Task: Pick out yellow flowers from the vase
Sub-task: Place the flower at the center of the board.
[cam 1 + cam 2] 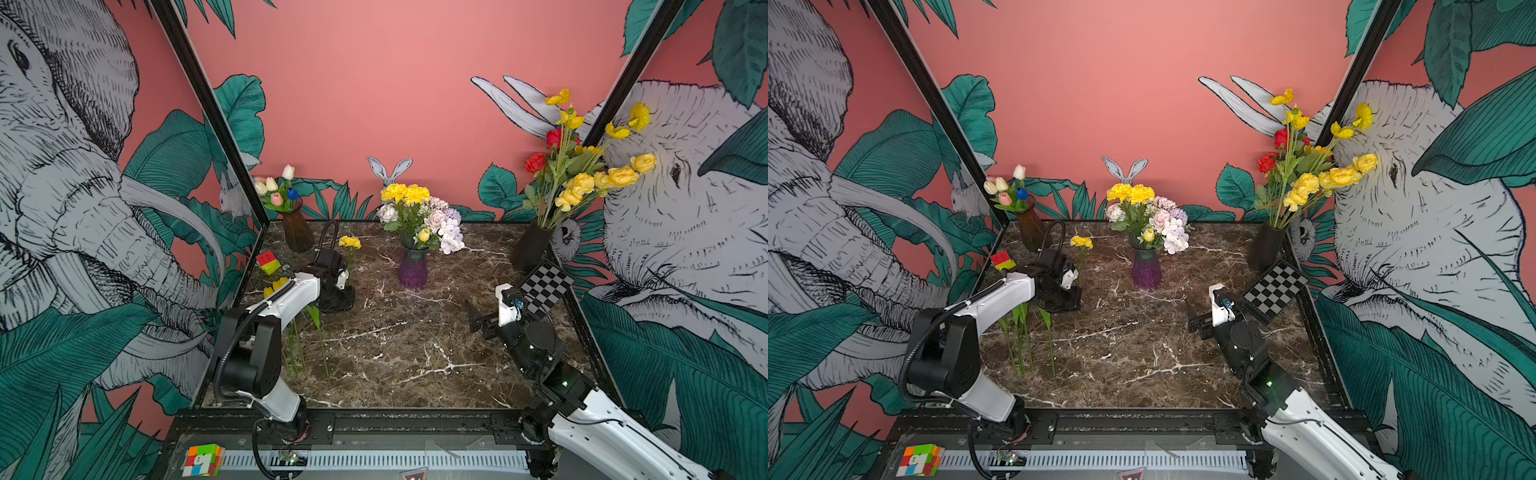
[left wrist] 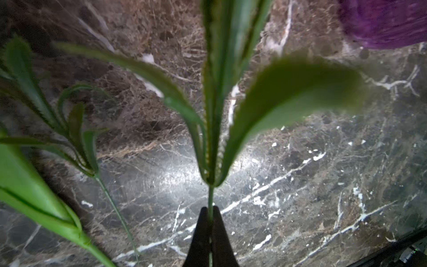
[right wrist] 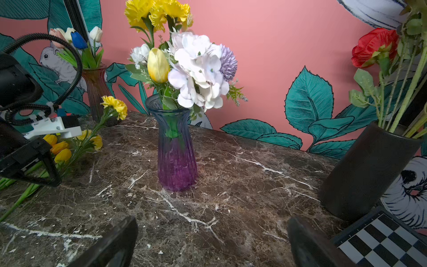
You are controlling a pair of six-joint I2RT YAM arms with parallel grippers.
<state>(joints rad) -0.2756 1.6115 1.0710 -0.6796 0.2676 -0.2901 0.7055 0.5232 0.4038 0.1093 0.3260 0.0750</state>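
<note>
The left tool (image 2: 210, 209) is clamped on the thin stem (image 2: 210, 196) of a carnation (image 1: 349, 242); it could be twisted loose over the laid flowers (image 3: 60, 147). The right tool (image 3: 212, 222) is held wide, empty.

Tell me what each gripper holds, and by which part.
The left gripper pinches the yellow carnation by its bare stem, just below the leaves. The right gripper is open and empty.

White arm links (image 1: 291, 300), black joints (image 1: 253, 357), ribbed black cable (image 3: 79, 63)
</note>
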